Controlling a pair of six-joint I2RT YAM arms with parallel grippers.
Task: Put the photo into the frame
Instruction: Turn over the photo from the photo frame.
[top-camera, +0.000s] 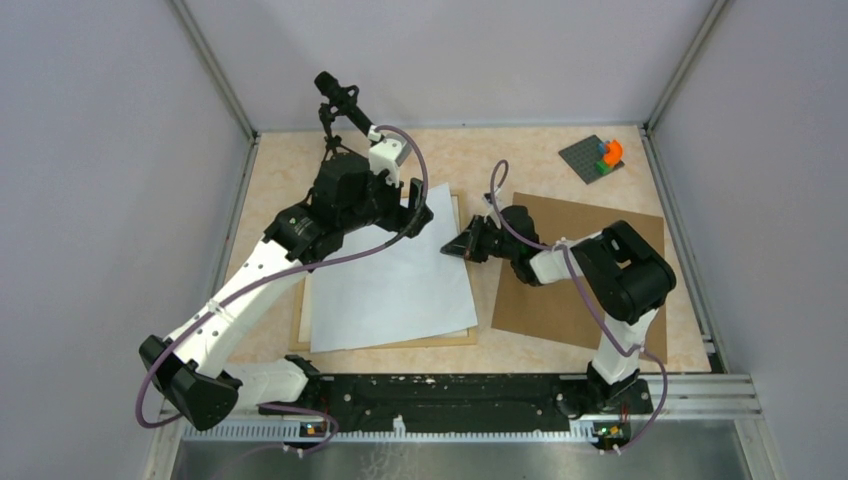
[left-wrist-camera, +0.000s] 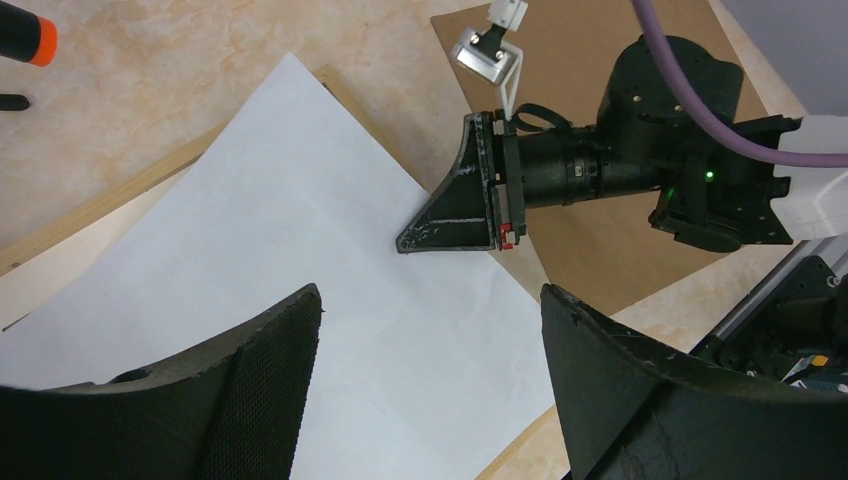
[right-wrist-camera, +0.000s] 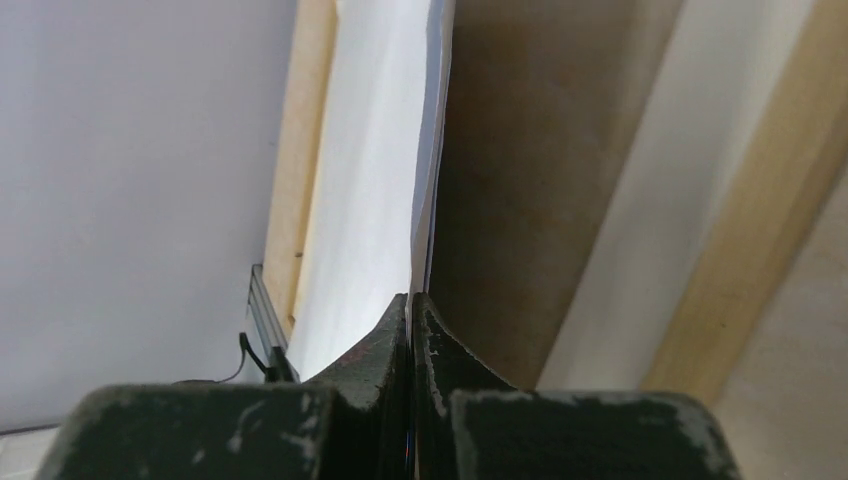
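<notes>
Right fingers (right-wrist-camera: 398, 345): pressed together, clamped on the right-hand edge of the photo (right-wrist-camera: 372, 180); seen from the left wrist, the same fingers (left-wrist-camera: 445, 215) meet the sheet at its edge.
Left fingers (left-wrist-camera: 250, 390): spread wide apart, holding nothing, hanging above the far part of the sheet.
Photo (top-camera: 395, 275): white side up, lying skewed across the frame, its right edge in the right fingers (top-camera: 462, 246).
Frame (top-camera: 400, 343): light wood strips flat on the table, showing along the left and near sides of the sheet.
Left arm (top-camera: 250, 290): reaches from the near left over the sheet's far corner.
Backing board (top-camera: 560, 300): brown, flat, just right of the frame, under the right arm.
Table (top-camera: 290, 170): pale marbled top.
Grey plate (top-camera: 590, 158): far right corner, with coloured blocks on it.
</notes>
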